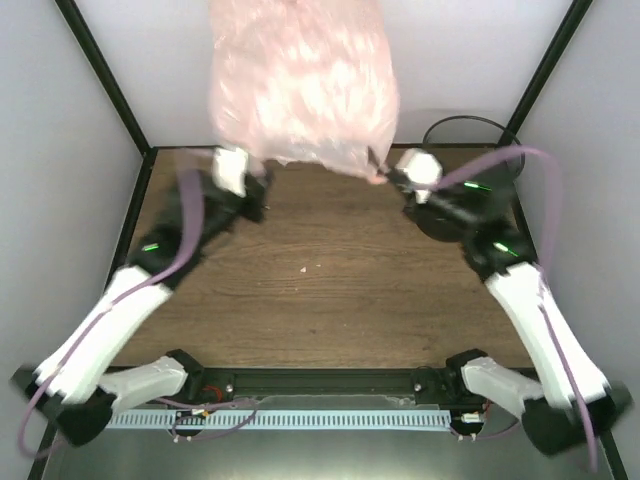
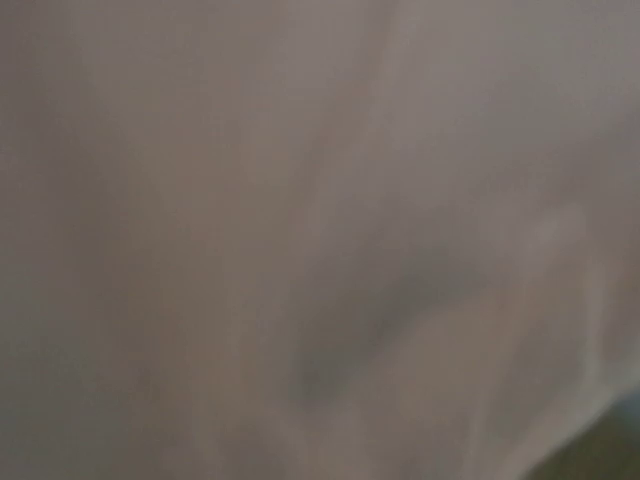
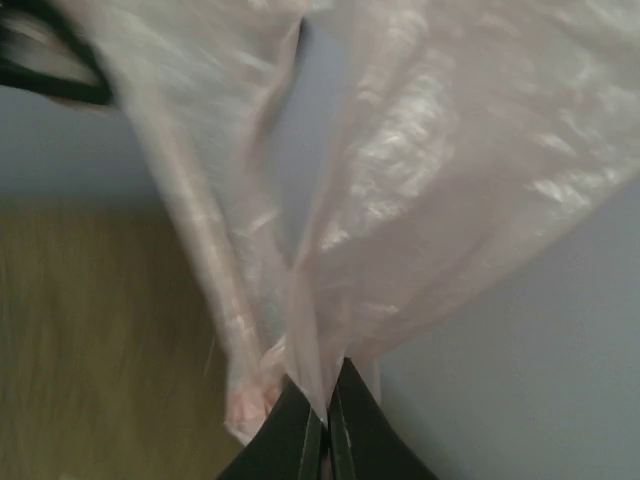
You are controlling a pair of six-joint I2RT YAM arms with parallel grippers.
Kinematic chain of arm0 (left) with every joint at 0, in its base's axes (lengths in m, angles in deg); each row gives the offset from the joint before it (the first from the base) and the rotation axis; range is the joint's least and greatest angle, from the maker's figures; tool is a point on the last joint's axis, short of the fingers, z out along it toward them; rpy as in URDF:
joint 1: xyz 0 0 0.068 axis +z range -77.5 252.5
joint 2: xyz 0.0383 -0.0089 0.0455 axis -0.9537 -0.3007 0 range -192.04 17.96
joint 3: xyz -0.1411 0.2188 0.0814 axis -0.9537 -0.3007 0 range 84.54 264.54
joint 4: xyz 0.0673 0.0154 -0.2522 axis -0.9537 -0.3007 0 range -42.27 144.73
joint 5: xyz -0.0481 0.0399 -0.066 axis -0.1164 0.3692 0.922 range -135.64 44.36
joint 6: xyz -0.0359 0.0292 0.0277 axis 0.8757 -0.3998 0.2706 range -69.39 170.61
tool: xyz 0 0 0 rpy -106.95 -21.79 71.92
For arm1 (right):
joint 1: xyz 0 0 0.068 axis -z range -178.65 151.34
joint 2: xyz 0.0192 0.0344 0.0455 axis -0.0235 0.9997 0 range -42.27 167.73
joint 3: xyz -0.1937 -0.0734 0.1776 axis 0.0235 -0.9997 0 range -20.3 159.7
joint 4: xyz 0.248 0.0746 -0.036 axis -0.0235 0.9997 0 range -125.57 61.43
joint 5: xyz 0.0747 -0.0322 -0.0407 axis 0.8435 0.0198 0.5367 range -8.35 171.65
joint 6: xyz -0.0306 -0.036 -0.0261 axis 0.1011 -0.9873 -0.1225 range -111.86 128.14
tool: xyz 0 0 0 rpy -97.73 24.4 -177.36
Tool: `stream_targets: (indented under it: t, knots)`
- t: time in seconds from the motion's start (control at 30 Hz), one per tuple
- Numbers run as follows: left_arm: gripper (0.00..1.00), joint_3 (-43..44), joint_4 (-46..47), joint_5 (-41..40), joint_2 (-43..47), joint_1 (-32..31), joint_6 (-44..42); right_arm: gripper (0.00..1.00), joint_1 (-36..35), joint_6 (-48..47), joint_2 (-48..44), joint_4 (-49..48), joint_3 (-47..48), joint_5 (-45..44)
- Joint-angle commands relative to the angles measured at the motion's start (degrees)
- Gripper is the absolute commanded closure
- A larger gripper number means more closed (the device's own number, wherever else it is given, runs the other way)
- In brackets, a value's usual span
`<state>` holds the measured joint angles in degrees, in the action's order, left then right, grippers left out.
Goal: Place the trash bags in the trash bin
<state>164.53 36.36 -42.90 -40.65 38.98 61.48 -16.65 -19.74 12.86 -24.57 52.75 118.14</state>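
The pale-pink trash bag [image 1: 300, 80] hangs spread and blurred high over the back of the table, stretched between my two grippers. The left gripper [image 1: 258, 178] meets its lower left corner. In the left wrist view the trash bag [image 2: 320, 240] fills the whole frame, so the fingers are hidden. My right gripper [image 3: 327, 425] is shut on a gathered fold of the trash bag [image 3: 450, 150] at its lower right corner [image 1: 378, 172]. The black trash bin [image 1: 462, 124] stands at the back right, mostly hidden behind the right arm.
The wooden table [image 1: 330, 300] carries a small pale crumb [image 1: 305, 268] near its middle. Black frame posts [image 1: 100, 70] and white walls close in the back and sides. Purple cables [image 1: 545, 190] loop off both arms.
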Motion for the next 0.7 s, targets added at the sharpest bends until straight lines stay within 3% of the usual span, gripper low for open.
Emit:
stream_targets:
  t: [0.0, 0.07, 0.2, 0.3, 0.43, 0.57, 0.67]
  knots:
    - [0.96, -22.2, -17.6, -7.6, -6.0, -2.3, 8.9, 0.99, -1.0, -1.6, 15.2, 19.5, -15.6, -21.0]
    - [0.96, -23.1, -17.0, -3.5, -2.4, -5.9, 9.7, 0.99, -0.9, -0.8, 12.9, 26.0, -16.3, -14.4]
    - [0.96, -20.4, -9.9, 3.5, 7.6, -9.6, 9.9, 0.99, -0.9, -6.9, -6.1, 30.8, -17.9, 8.4]
    - [0.96, -15.7, -10.0, 2.0, 9.0, -9.6, 10.3, 0.99, -0.8, -3.5, -11.6, 30.0, -14.7, 13.6]
    - [0.96, -8.8, -15.5, 0.2, 5.1, -9.6, 10.9, 0.99, -0.5, 0.7, -8.6, 30.5, -8.0, 11.2]
    - [0.96, -2.6, -20.2, -9.7, 1.2, -9.3, 16.4, 0.99, -0.5, 9.5, -6.1, 19.8, -6.7, -4.4]
    - [0.96, 2.7, -22.3, -12.4, -3.5, -6.4, 16.9, 0.99, -0.5, 11.2, -0.6, 15.7, -4.6, -8.8]
